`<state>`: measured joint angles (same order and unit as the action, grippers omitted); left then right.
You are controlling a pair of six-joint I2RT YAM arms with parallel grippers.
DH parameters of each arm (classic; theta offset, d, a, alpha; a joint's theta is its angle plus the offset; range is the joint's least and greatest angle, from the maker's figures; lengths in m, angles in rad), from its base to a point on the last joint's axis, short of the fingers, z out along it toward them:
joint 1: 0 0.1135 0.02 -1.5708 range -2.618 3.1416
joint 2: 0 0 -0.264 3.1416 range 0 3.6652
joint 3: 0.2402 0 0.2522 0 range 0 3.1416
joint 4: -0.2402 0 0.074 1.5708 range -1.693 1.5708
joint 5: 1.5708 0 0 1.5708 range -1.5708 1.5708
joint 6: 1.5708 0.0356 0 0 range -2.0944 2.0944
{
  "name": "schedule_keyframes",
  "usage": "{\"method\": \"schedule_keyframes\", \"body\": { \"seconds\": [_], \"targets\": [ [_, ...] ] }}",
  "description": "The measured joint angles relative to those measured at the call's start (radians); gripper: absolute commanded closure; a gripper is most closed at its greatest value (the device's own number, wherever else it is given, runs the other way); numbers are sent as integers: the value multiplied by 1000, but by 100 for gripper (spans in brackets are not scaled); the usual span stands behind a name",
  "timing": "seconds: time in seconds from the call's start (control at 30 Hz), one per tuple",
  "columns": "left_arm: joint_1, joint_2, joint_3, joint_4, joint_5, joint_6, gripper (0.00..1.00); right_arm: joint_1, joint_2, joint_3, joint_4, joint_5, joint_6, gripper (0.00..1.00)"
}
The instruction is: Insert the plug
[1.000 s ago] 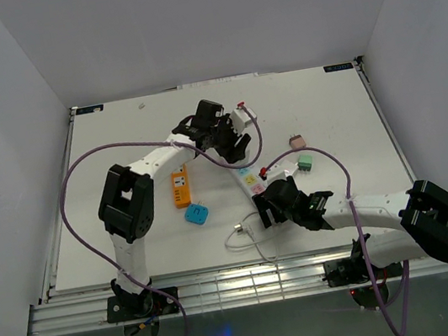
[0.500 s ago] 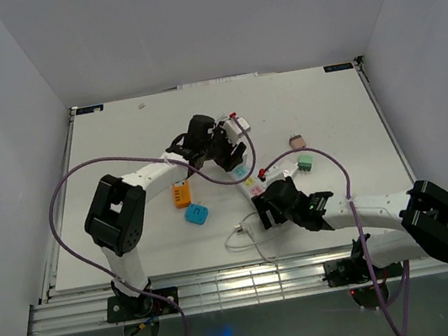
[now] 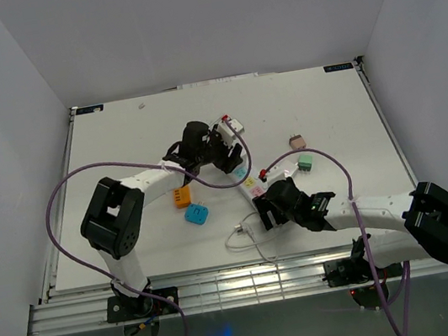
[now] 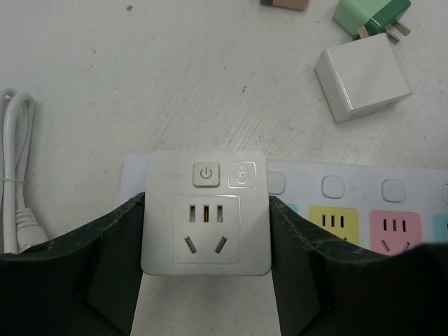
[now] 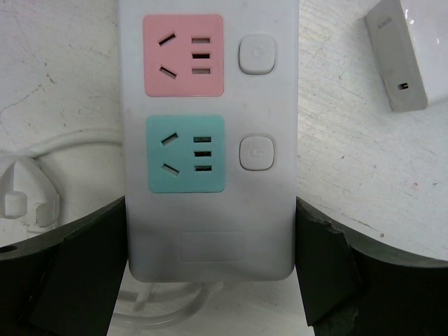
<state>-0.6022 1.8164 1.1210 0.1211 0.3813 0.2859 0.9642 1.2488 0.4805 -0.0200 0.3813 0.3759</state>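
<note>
My left gripper point(image 3: 225, 139) is shut on a white square plug adapter point(image 4: 206, 213) with a socket face and a power button, one dark finger point(image 4: 105, 259) on each side. It holds the adapter over one end of the white power strip point(image 4: 364, 203), whose yellow and pink sockets show beside it. I cannot tell whether the two touch. My right gripper point(image 3: 270, 208) is shut on the other end of the power strip point(image 5: 210, 140), just below its teal socket point(image 5: 185, 154) and pink socket point(image 5: 183, 54).
An orange plug point(image 3: 181, 196) and a blue plug point(image 3: 196, 215) lie left of the strip. A green plug point(image 3: 306, 162), a pinkish plug point(image 3: 296, 140) and a white charger block point(image 4: 364, 84) lie to its right. The strip's white cable point(image 3: 248, 237) coils near the front edge.
My left gripper has shifted the adapter only slightly over the power strip, its elbow swinging left. The right gripper has stayed on the strip.
</note>
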Motion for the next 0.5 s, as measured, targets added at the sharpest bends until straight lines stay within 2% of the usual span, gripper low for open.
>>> {"method": "schedule_keyframes", "body": {
  "seconds": [0.5],
  "targets": [
    [5,-48,-131,161,-10,-52,100,-10,-6,0,-7,-26,-22,28]
  ]
}}
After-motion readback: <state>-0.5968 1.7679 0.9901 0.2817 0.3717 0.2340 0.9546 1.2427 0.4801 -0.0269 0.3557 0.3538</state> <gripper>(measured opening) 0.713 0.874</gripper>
